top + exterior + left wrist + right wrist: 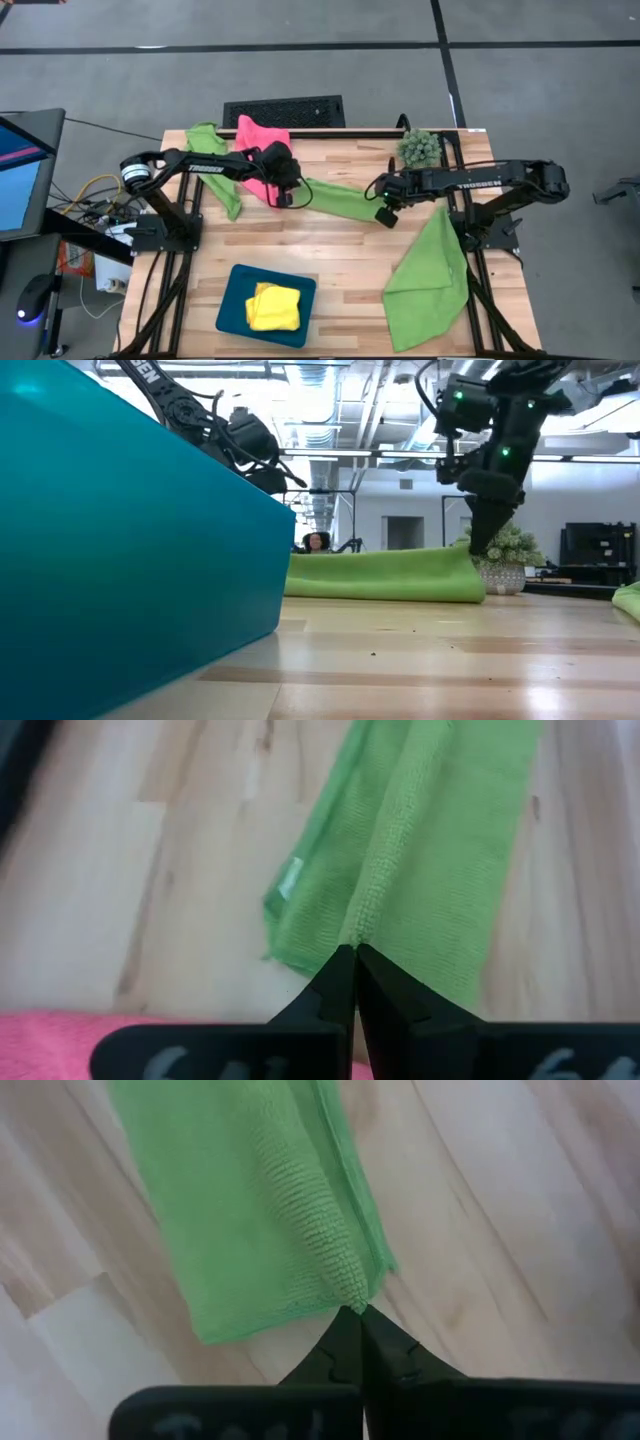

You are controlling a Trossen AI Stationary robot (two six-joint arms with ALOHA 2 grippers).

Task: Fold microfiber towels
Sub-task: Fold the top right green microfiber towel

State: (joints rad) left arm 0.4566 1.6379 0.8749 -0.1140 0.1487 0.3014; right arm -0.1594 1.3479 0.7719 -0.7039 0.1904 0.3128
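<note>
3 lime green towels [345, 198], 1 hot pink towel [256, 140], 1 yellow towel [273, 307], dark teal tray [232, 300].

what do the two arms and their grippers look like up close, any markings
Both are dark, slim, jointed arms with white TROSSEN lettering along the forearms. The left arm has a silver ring near its base and thin black cables near the wrist. Each gripper, left gripper and right gripper, has two black, tapering fingers. Green lights glow on one wrist in the low view.

In the low view the teal tray [130, 540] — cut off at the edges — hides the table's left side.
</note>
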